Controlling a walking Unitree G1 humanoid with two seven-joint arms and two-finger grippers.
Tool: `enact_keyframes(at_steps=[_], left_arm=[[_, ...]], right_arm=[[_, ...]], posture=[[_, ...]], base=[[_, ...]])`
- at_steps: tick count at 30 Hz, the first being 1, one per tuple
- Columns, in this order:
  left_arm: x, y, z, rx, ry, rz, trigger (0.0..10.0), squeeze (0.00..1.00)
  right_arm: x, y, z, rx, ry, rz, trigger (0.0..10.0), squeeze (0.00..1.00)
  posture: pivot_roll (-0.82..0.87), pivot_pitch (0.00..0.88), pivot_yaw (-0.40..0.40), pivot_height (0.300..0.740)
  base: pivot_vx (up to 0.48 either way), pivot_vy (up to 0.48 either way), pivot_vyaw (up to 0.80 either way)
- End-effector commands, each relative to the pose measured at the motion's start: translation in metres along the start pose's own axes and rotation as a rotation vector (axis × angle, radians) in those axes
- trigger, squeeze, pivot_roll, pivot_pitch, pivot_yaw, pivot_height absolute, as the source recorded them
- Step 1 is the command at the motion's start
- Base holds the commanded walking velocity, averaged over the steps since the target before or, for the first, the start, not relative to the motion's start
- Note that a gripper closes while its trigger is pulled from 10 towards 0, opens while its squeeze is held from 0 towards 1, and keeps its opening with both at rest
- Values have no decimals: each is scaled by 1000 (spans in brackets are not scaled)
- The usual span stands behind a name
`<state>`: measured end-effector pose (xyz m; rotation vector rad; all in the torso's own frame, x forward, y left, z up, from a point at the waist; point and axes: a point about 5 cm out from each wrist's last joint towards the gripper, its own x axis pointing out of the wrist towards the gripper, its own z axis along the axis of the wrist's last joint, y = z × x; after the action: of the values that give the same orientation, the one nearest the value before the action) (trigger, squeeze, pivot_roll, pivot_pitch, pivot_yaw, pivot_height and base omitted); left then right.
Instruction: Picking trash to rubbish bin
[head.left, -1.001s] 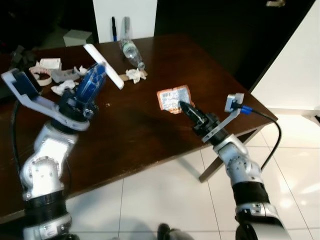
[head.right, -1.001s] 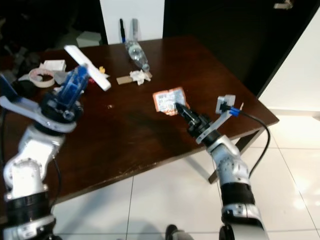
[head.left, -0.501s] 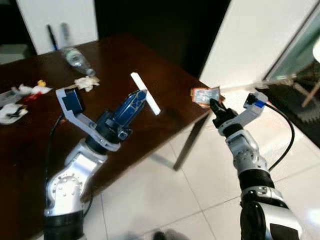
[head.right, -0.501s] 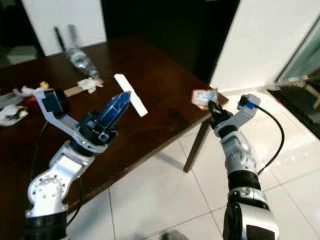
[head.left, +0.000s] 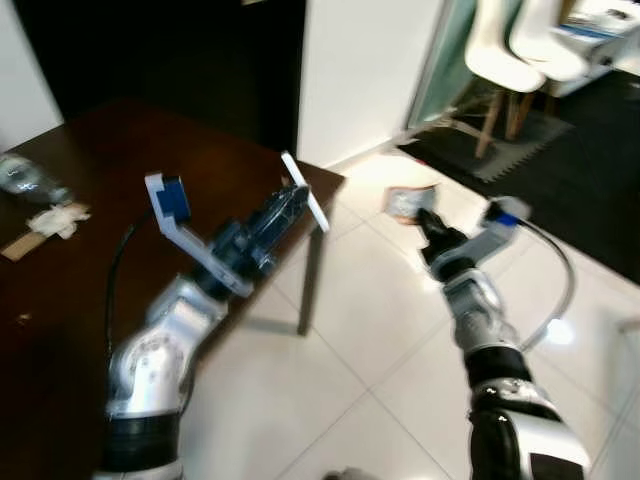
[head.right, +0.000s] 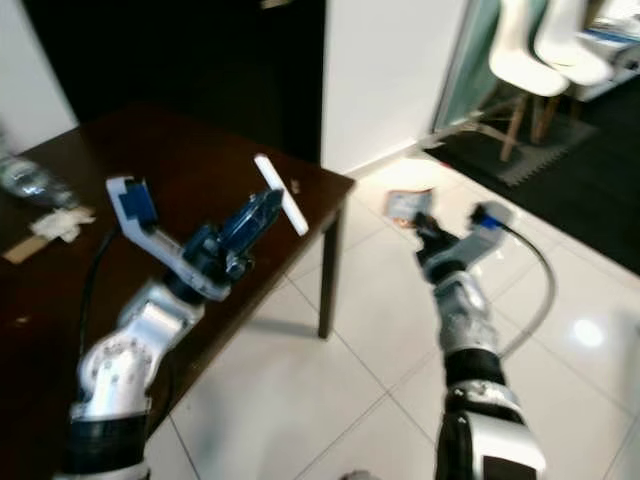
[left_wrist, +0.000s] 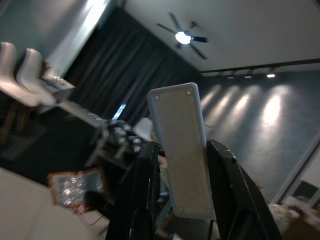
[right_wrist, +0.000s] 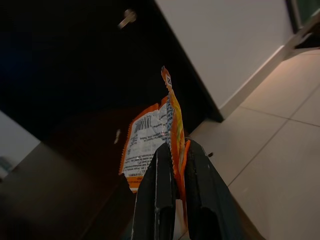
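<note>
My left gripper (head.left: 292, 203) is raised over the corner of the dark table (head.left: 120, 160) and is shut on a flat white strip (head.left: 303, 191). In the left wrist view the strip (left_wrist: 181, 151) stands upright between the two black fingers (left_wrist: 144, 192). My right gripper (head.left: 428, 219) is held out above the tiled floor, shut on an orange-edged silvery wrapper (head.left: 408, 202). The right wrist view shows the wrapper (right_wrist: 151, 136) pinched by its edge. The same wrapper (left_wrist: 76, 185) appears low in the left wrist view.
A plastic bottle (head.left: 20, 175) and a crumpled tissue (head.left: 56, 218) lie on the table's far left. White chairs (head.left: 522, 52) stand on a dark mat (head.left: 500, 150) at the back right. White tiled floor (head.left: 370, 330) spreads ahead, with a white wall (head.left: 365, 70) behind.
The whole view has swung right, away from the table toward the floor and chairs. Both grippers keep their hold on the strip and the wrapper.
</note>
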<state>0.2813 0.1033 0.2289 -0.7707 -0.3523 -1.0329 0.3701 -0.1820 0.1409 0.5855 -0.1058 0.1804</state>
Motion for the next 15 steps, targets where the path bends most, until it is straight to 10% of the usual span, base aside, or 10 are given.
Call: enact_keyframes(at_steps=[1, 15], left_arm=[[2, 1, 5, 37, -28, 21, 10000, 0], [-10, 42, 21, 359, 39, 352, 10000, 0]], right_arm=[[7, 10, 8, -14, -38, 33, 10000, 0], [19, 26, 11, -28, -35, 110, 10000, 0]], posture=[[58, 87, 1, 740], [119, 76, -45, 740]], base=[[0, 0, -800], [0, 0, -800]])
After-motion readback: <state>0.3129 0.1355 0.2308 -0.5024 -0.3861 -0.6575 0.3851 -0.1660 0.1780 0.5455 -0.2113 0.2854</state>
